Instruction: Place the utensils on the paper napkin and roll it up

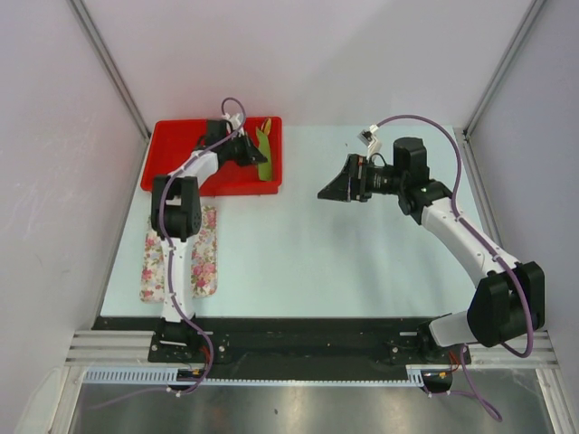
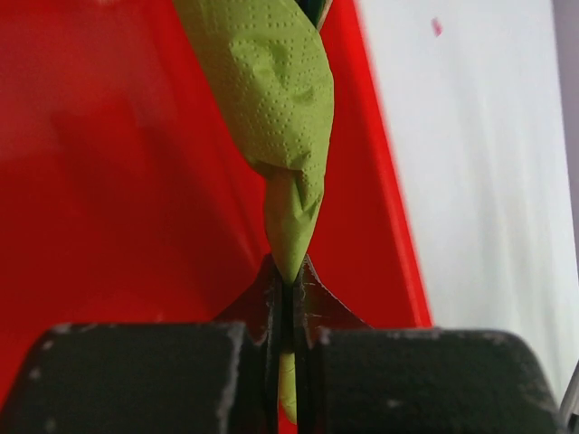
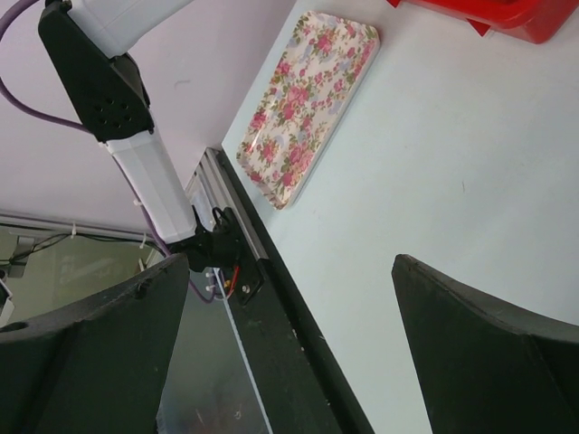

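Olive-green dimpled paper napkin (image 2: 282,90), twisted into a narrow roll, is sitting within the red plastic tray (image 1: 176,149) at the far left of the pale table (image 1: 344,262), along the tray's right side. Whether it is resting on the tray floor or is raised off it cannot be told. Its middle is being pinched by the left gripper (image 2: 288,294), whose black fingers are pressing together with only the paper between them. The ends of the slim utensils are showing at the roll's far end, so they are lying partly inside the roll. The right gripper (image 3: 289,262) is hovering over the table's middle, well apart from the tray, its fingers spread wide and holding nothing. A floral pink-and-white tray (image 3: 308,99) is lying at the near left, beside the left arm's base.

Risks, as judged: the grip is acting only on the roll's narrow middle, so a pull or lift could be tearing the paper or drawing the roll out of the jaws. A roll held by its middle is also prone to unwinding, and the cutlery inside could be sliding out of the far end if the roll is tilting. The tray's raised rim, just beside the roll, could be snagging it during transfer.
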Motion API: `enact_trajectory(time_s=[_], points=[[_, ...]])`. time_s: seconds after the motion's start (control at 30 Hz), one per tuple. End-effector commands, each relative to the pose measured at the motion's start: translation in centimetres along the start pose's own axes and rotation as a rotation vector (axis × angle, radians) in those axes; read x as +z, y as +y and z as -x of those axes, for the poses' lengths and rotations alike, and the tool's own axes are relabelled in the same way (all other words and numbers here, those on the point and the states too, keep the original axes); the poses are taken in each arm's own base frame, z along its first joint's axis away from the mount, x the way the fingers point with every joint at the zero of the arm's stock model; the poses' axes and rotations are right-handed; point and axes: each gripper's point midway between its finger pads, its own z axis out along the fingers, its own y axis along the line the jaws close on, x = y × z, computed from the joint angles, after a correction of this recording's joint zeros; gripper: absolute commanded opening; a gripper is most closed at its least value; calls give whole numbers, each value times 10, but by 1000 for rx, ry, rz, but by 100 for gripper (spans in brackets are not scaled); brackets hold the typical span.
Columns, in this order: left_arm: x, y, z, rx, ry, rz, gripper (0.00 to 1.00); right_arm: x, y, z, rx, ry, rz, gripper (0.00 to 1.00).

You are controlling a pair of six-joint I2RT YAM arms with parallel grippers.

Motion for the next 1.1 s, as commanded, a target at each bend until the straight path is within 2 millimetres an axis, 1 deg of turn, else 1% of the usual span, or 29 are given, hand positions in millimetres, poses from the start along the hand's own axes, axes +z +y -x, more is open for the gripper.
enact_trajectory(time_s=[0.0,0.03,0.1,0.13,0.2,0.5,0.6,0.67,0.7,0.83,0.9,1.07], points=[[1,-3,2,23,27,-31,0,0,1,1,-17,-8,17,100],[2,-4,2,20,32,-34,0,1,0,1,-13,-8,17,100],[6,3,-8,-8,66,-34,0,2,0,1,-6,-7,22,100],[8,2,-7,-12,69,-36,0,2,-1,0,-3,-6,21,100],[12,9,-15,-41,90,-29,0,3,-1,0,-6,-4,24,100],[18,10,-21,-125,104,-40,2,4,-6,-3,1,4,13,100],[19,12,-27,-152,122,-37,7,5,-9,-4,8,5,10,100],[19,17,-31,-164,130,-15,8,6,-9,-4,12,5,13,100],[19,18,-32,-169,132,-8,11,6,-8,-4,12,4,15,100],[19,26,-33,-176,130,42,19,7,-9,-3,18,4,18,100],[19,29,-32,-172,125,57,26,7,-9,-2,17,1,18,100],[18,31,-28,-160,117,82,38,7,-8,-1,25,3,22,100]])
